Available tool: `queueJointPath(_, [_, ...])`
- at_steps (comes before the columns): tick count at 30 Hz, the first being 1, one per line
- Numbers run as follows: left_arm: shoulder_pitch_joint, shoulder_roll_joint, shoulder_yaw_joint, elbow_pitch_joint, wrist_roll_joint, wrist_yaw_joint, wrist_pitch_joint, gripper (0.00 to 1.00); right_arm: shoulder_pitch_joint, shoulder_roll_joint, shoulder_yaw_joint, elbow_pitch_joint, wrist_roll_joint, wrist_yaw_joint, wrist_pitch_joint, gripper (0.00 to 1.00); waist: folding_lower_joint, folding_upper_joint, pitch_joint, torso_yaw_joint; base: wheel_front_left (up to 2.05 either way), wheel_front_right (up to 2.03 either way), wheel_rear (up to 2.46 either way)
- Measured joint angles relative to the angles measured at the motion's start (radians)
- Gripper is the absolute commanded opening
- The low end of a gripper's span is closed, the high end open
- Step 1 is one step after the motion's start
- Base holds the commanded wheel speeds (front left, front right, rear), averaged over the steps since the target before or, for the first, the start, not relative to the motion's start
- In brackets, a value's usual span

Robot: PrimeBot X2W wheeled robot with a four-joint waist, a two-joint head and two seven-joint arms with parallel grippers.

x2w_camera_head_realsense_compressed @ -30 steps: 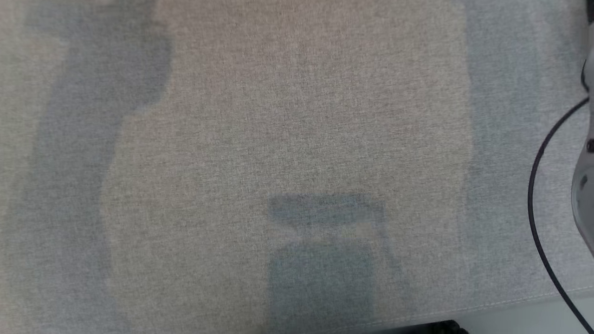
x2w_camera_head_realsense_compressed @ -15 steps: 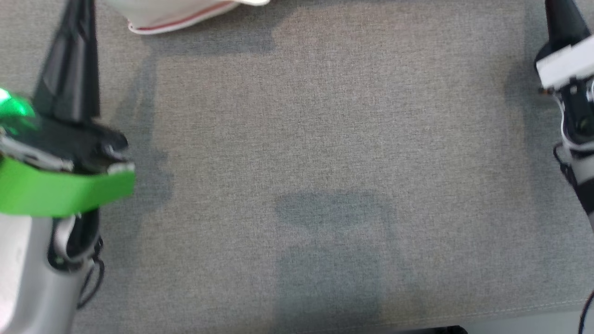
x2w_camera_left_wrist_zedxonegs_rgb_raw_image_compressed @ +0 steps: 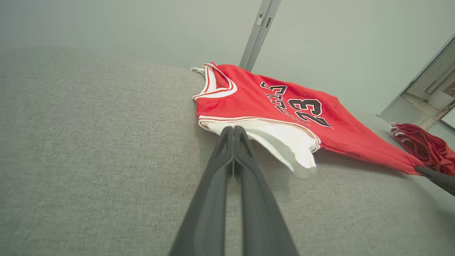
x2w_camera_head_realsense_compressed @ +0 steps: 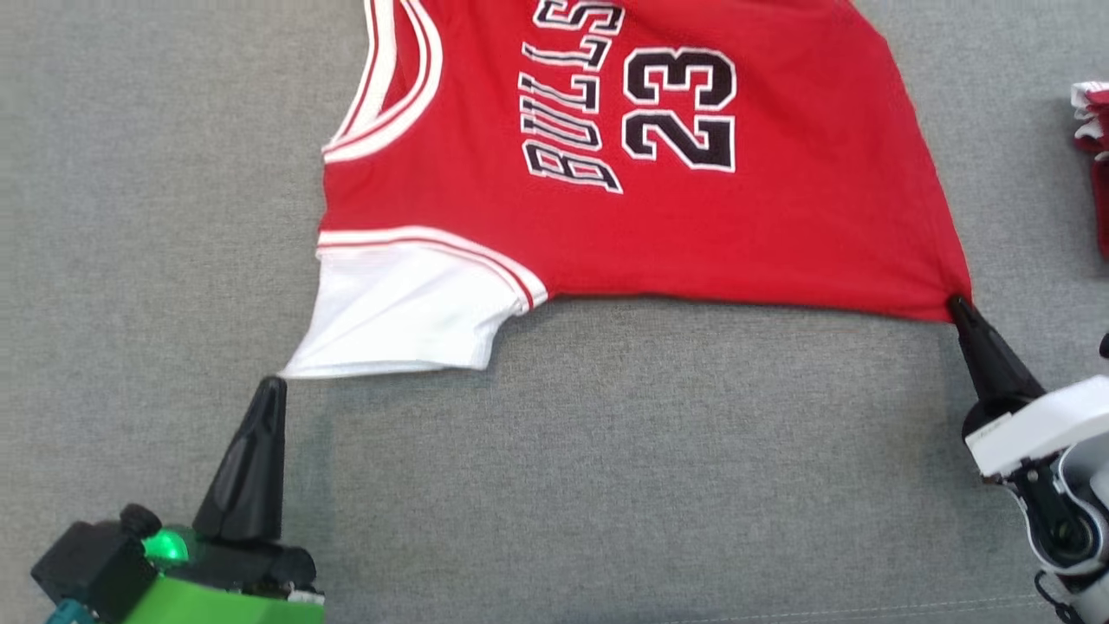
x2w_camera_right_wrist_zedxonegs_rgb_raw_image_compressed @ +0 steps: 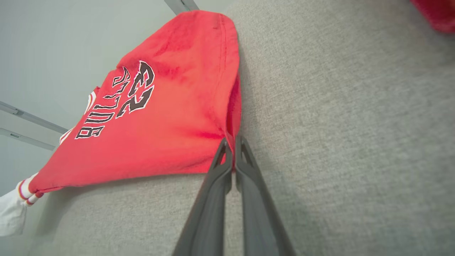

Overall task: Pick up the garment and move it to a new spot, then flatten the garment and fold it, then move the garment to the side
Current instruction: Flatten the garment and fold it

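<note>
While the left gripper [x2w_camera_head_realsense_compressed: 275,383], closed, pinches the corner of the white sleeve [x2w_camera_head_realsense_compressed: 398,312], the red jersey [x2w_camera_head_realsense_compressed: 693,225] stretches across the far middle of the grey cushion [x2w_camera_head_realsense_compressed: 606,485], and the right gripper [x2w_camera_head_realsense_compressed: 956,303], closed, clamps its hem corner near the right edge, beside another red garment [x2w_camera_head_realsense_compressed: 1093,165].

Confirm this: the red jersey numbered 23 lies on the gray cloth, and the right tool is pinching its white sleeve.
Wrong in one respect: the right tool is pinching a red corner of the jersey, not its white sleeve, as the head view shows. The sleeve lies by the left tool. The rest holds: red, numbered 23, on the gray cloth.
</note>
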Motion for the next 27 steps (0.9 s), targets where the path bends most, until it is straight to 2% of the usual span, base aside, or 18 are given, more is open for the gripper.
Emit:
queueJointPath(3, [0.061, -0.009, 0.011, 0.004, 0.000, 0.000, 0.000, 0.00, 0.059, -0.026, 0.013, -0.007, 0.004, 0.000, -0.014, 0.00, 0.0000, 0.0000, -0.035, 0.005, 0.00, 0.00, 0.00])
queueJointPath(13, [0.125, -0.027, 0.023, 0.007, -0.028, 0.000, 0.000, 0.00, 0.147, -0.042, 0.021, 0.007, -0.021, 0.000, -0.026, 0.00, 0.0000, 0.0000, -0.121, 0.015, 0.00, 0.00, 0.00])
queueJointPath(18, [0.178, -0.022, -0.010, -0.006, -0.055, 0.000, 0.000, 0.00, 0.206, -0.053, 0.028, 0.006, -0.070, 0.000, -0.029, 0.00, 0.0000, 0.0000, -0.170, 0.016, 0.00, 0.00, 0.00])
queueJointPath(27, [0.233, 0.005, -0.067, -0.040, -0.095, 0.000, 0.000, 0.00, 0.322, -0.042, -0.034, -0.025, -0.077, 0.000, -0.030, 0.00, 0.0000, 0.0000, -0.253, 0.023, 0.00, 0.00, 0.00])
